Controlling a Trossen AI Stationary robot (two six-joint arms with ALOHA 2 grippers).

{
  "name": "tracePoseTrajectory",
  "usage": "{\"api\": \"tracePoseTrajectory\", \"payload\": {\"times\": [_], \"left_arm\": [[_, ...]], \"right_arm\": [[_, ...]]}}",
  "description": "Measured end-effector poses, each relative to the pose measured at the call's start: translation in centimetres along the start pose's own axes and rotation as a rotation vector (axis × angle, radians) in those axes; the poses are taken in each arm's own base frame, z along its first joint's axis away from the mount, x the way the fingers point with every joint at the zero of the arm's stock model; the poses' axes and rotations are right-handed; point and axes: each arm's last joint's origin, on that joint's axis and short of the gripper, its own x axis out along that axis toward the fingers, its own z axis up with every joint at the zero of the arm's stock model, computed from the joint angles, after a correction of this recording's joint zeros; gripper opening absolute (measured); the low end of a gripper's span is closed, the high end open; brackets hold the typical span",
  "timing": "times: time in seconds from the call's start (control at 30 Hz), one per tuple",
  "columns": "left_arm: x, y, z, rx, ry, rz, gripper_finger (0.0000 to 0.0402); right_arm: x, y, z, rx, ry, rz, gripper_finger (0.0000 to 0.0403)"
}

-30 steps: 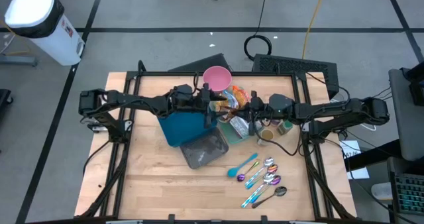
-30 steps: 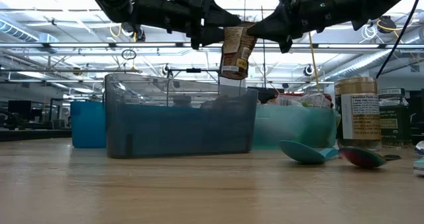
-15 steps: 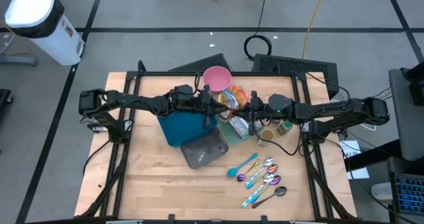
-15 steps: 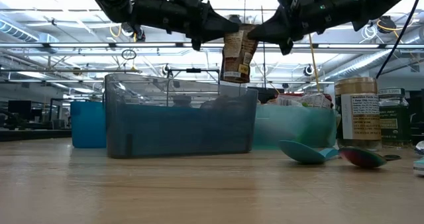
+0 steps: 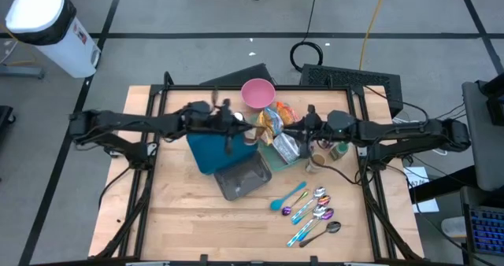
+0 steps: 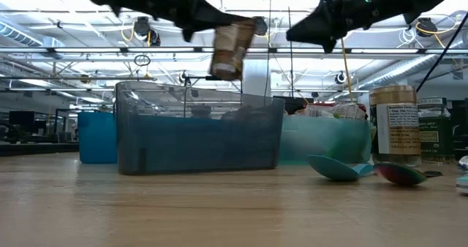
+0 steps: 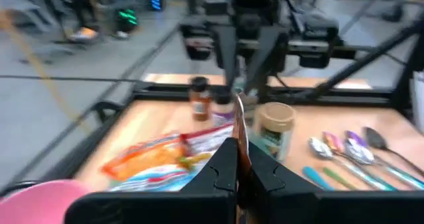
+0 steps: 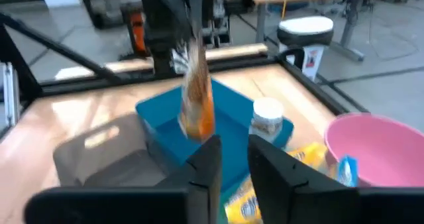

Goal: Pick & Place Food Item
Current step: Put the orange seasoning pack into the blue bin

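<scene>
A brown food pouch (image 6: 231,50) hangs in the air above the clear grey bin (image 6: 197,134) and the blue bin (image 5: 206,152). My left gripper (image 6: 240,20) is shut on it and reaches in from the table's left. In the right wrist view the pouch (image 8: 197,98) dangles over the blue bin (image 8: 218,118). My right gripper (image 6: 292,35) stands open a short way to the pouch's right, with nothing between its fingers (image 8: 207,163). My left gripper pinches the pouch's top edge (image 7: 239,148) between its two fingers. The fingers come nearly level from the table's left. The pouch hangs below them, tilted, clear of both bins.
A pink bowl (image 5: 257,91) stands at the back, with snack packets (image 5: 276,120) beside it. Spice jars (image 5: 319,160) stand under my right arm; a tall jar (image 6: 393,123) shows on the low view's right. Several coloured spoons (image 5: 311,211) lie toward the near right.
My left gripper has shut on the pouch's top and drawn back toward the table's left, carrying the pouch over the bins. My right gripper has let go of the pouch and pulled back slightly toward the right. The pouch now hangs tilted.
</scene>
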Motion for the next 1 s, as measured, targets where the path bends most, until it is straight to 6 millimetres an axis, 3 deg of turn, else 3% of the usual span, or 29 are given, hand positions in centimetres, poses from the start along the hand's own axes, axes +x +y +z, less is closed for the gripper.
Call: {"api": "tracePoseTrajectory", "payload": {"times": [0.17,0.43,0.63,1.0], "left_arm": [[-3.6,-0.3,-2.4,0.004,-0.054,0.173,0.0003],[-6.8,-0.3,-9.4,-0.054,-0.090,0.368,0.0002],[-7.8,-0.5,-12.1,0.019,-0.026,0.373,0.0001],[-7.1,1.3,-13.8,0.026,0.045,0.460,0.0001]], "right_arm": [[-0.3,0.0,0.1,-0.022,-0.004,-0.002,0.0102],[-0.3,-0.1,0.1,-0.022,-0.002,-0.002,0.0118],[-0.3,-0.1,0.1,-0.023,-0.007,-0.002,0.0118],[-0.3,-0.1,0.2,-0.045,-0.012,-0.003,0.0114]]}}
